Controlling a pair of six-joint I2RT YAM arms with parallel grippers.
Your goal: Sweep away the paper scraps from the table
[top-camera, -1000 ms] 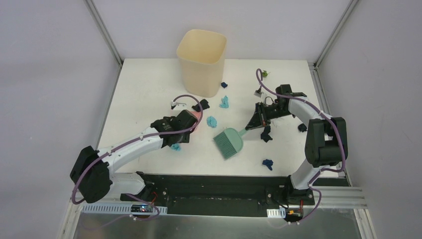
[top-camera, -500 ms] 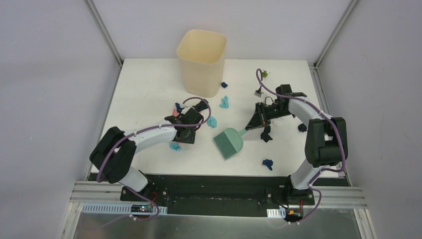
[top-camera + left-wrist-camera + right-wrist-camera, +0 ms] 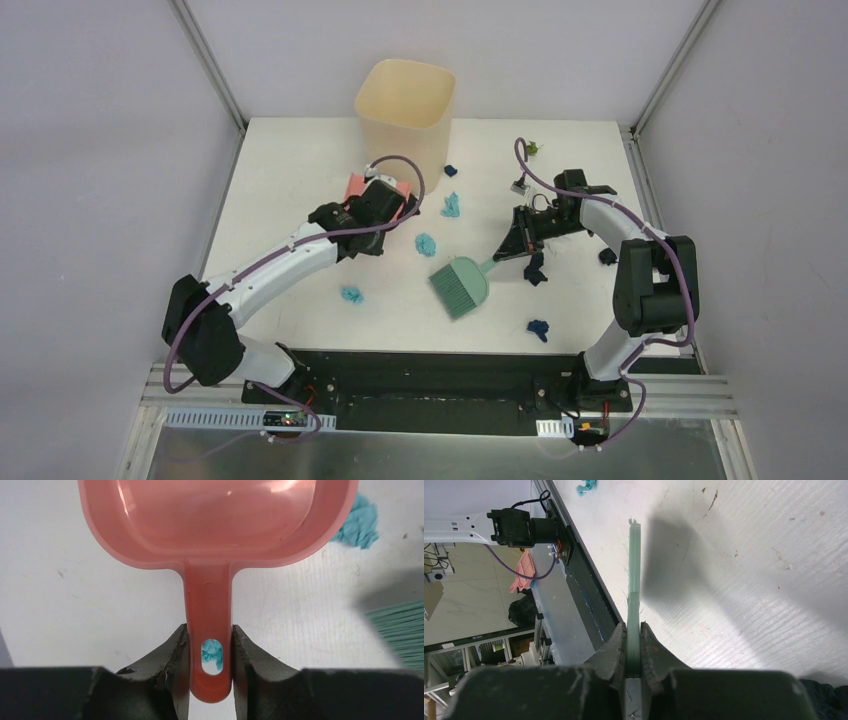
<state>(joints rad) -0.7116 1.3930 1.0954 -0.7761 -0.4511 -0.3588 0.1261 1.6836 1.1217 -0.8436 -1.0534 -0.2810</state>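
Note:
My left gripper (image 3: pixel 378 203) (image 3: pixel 209 652) is shut on the handle of the pink dustpan (image 3: pixel 220 525) (image 3: pixel 354 187), just in front of the cream bin. My right gripper (image 3: pixel 512 243) (image 3: pixel 634 642) is shut on the handle of the green brush (image 3: pixel 460 286) (image 3: pixel 634 575), whose bristle head hangs just above the white table (image 3: pixel 290 170). Paper scraps are scattered about: teal ones (image 3: pixel 426 243) (image 3: pixel 452 206) (image 3: pixel 351 294) (image 3: pixel 357 524), dark blue ones (image 3: pixel 451 170) (image 3: pixel 538 327) (image 3: pixel 535 270) (image 3: pixel 607 256), a green one (image 3: pixel 532 149) at the back.
The cream plastic bin (image 3: pixel 405 125) stands at the table's back centre. A small white-grey camera is mounted on the right gripper. The black front edge strip (image 3: pixel 430 370) runs along the near side, and grey walls close in left and right.
The left gripper has shut on the dustpan handle and carried the dustpan away from me, toward the bin. The right arm and brush have not moved.

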